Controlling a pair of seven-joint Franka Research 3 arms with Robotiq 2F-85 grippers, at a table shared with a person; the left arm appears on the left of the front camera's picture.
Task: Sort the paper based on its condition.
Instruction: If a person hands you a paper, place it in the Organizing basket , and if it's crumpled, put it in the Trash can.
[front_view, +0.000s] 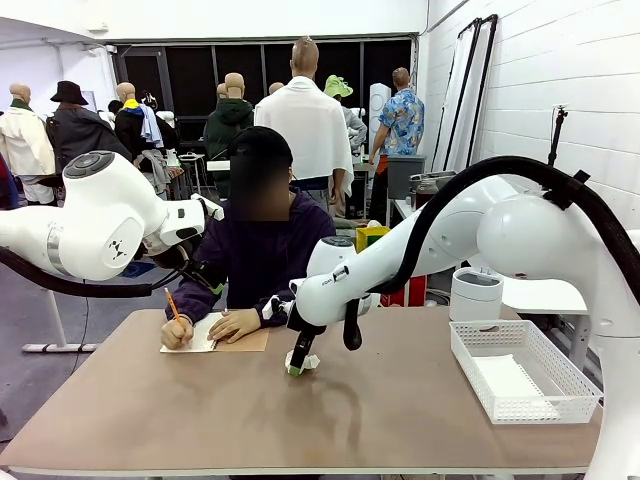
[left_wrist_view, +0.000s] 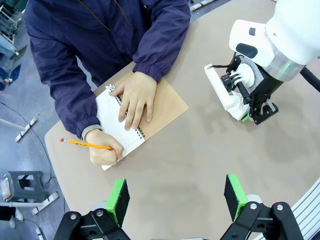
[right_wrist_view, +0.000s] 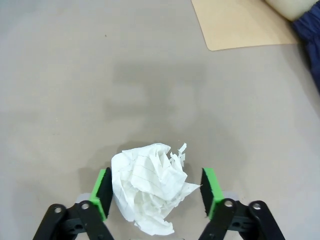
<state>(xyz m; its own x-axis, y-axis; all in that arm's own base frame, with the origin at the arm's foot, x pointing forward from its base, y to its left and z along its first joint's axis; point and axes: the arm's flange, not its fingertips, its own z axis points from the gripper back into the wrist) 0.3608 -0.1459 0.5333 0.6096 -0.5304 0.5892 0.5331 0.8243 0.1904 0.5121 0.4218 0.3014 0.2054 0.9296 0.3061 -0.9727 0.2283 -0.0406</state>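
A crumpled ball of lined white paper lies on the brown table, left of the middle in the front view. My right gripper stands down over it, open, its green pads close on either side of the ball. From above, the left wrist view shows that same gripper with the white wad at its tip. My left gripper hangs open and empty high over the table's far side. A flat white sheet lies in the mesh basket.
Across the table a person writes with a pencil in a spiral notebook with a brown cover, one hand flat on the page. A white cylindrical container stands behind the basket. Bare tabletop stretches along the near side.
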